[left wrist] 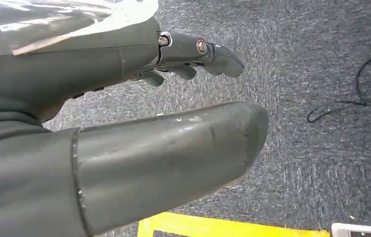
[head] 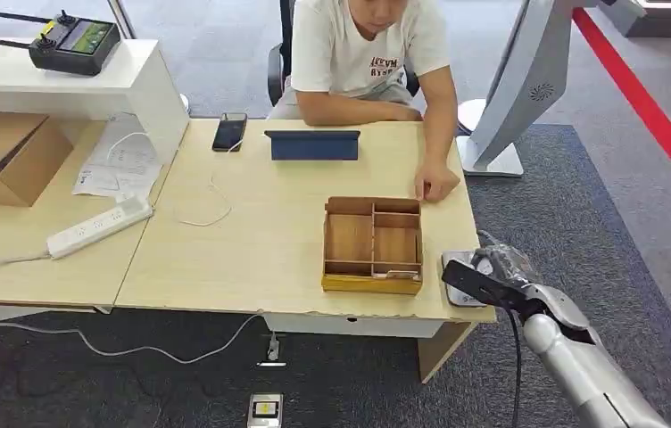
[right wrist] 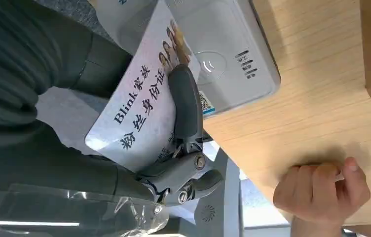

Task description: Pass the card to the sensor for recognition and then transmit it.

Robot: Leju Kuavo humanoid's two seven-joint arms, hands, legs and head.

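Right wrist view shows print the head view lacks: the right robot hand point(right wrist: 173, 148) grips the card point(right wrist: 139, 108) over the white sensor point(right wrist: 223, 54), at the tabletop's point(head: 252, 241) 4 o'clock corner. Left robot hand point(left wrist: 139, 128) hangs empty, fingers apart, over carpet point(left wrist: 312, 74).

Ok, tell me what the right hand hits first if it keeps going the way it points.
Probably the white card reader: the right hand holds the card angled over it at the table edge. Depth is unclear.
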